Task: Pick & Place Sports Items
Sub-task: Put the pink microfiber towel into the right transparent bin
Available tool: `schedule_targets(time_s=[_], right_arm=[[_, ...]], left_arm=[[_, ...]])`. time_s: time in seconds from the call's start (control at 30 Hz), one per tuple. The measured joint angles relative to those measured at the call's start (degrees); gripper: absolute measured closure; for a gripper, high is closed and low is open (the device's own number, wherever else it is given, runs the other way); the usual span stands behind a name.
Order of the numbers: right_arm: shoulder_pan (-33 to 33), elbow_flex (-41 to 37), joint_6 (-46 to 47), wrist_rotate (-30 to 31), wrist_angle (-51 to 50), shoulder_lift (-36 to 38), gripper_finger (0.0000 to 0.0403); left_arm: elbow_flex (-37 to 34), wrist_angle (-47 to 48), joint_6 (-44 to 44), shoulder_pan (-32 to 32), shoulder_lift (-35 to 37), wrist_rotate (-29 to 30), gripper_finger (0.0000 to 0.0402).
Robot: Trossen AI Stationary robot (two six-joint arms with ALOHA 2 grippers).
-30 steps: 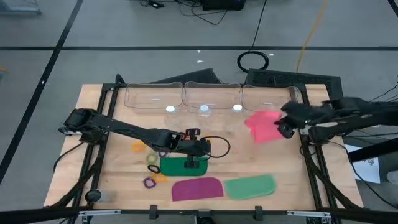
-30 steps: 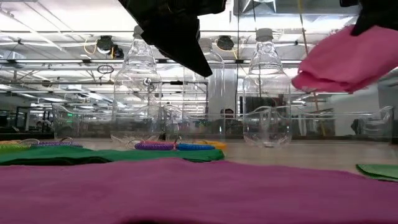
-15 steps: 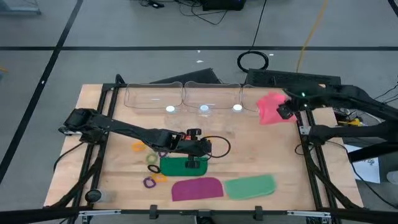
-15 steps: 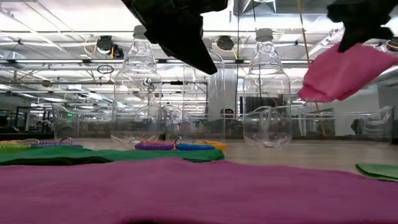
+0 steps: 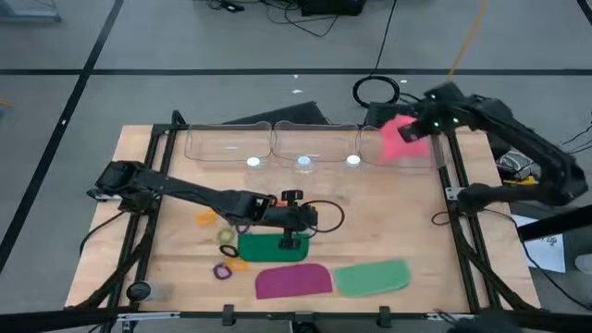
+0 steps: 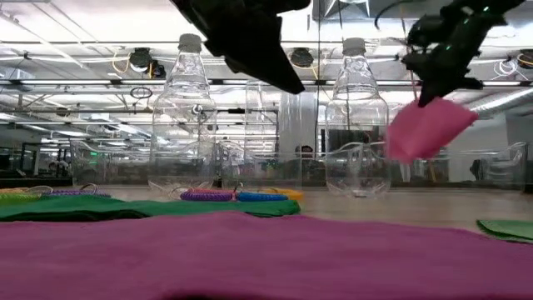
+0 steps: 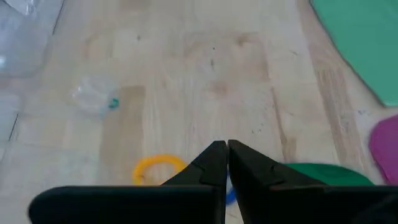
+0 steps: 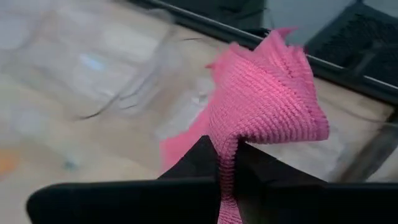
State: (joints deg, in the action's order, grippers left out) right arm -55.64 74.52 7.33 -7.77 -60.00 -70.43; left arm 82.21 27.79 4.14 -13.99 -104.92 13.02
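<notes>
I am carrying the pink piece [image 5: 399, 141] in the right gripper [image 5: 413, 131], its fingers pinched tight on a fold so the cloth hangs free above the rightmost clear bin [image 5: 403, 148] at the table's far edge; I judge that height lets it drop cleanly inside. The left gripper [image 5: 294, 242], fingers closed with nothing between them, is hovering over the dark green piece [image 5: 274, 247], away from that bin. The purple piece [image 5: 293, 280], the light green piece [image 5: 372, 277] and the elastic rings [image 5: 225, 269] are lying nearer the front.

Two dark jointed arms (green indicator lights on the right)
</notes>
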Motion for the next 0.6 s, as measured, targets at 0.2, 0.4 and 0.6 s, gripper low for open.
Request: schedule_targets(time_s=[0.2,0.4,0.6], right_arm=[[-0.7,0.0,-0.5,-3.3,1.6,-6.7,0.0403],[1.2,0.0,1.5,-8.2,4.9,-10.7,0.0403],[2.0,0.0,2.5,-13.6,4.2,-11.4,0.0403]], left_arm=[[0.0,-0.2,-0.8,1.0,0.0,0.0,0.0382],[0.0,-0.8,-0.9,2.1,0.0,0.0,0.0382],[0.0,-0.8,-0.9,2.5,0.0,0.0,0.0382]])
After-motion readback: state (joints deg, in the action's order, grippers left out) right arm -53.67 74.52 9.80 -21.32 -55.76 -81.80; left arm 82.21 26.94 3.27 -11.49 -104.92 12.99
